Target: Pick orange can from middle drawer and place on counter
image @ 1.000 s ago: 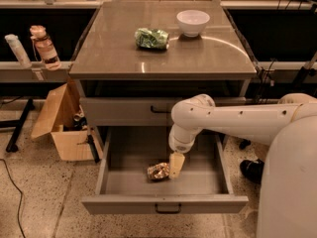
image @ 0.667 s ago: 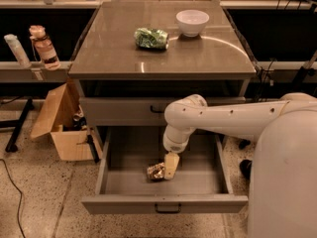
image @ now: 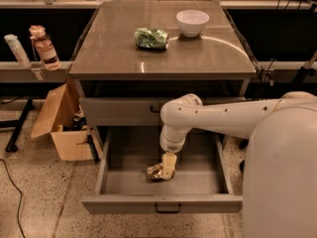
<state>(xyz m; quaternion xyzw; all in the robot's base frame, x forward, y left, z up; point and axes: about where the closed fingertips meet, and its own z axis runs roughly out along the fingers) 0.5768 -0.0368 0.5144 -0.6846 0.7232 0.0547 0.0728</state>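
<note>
The orange can point(image: 154, 172) lies on the floor of the open middle drawer point(image: 124, 182), near its centre. My gripper point(image: 168, 166) points down into the drawer and sits against the can's right side, touching it. My white arm point(image: 223, 118) reaches in from the right, across the front of the closed drawer above. The counter point(image: 208, 53) is the cabinet's glossy grey-brown top slab.
A green shiny packet point(image: 151, 37) and a white bowl point(image: 192, 22) sit on the counter's far part. An open cardboard box point(image: 62, 128) stands on the floor left of the cabinet. Bottles point(image: 42, 46) stand on a shelf at the left. My white base point(image: 282, 182) fills the right.
My arm has shifted a little to the left, and the gripper now sits closer against the can. The can has not moved.
</note>
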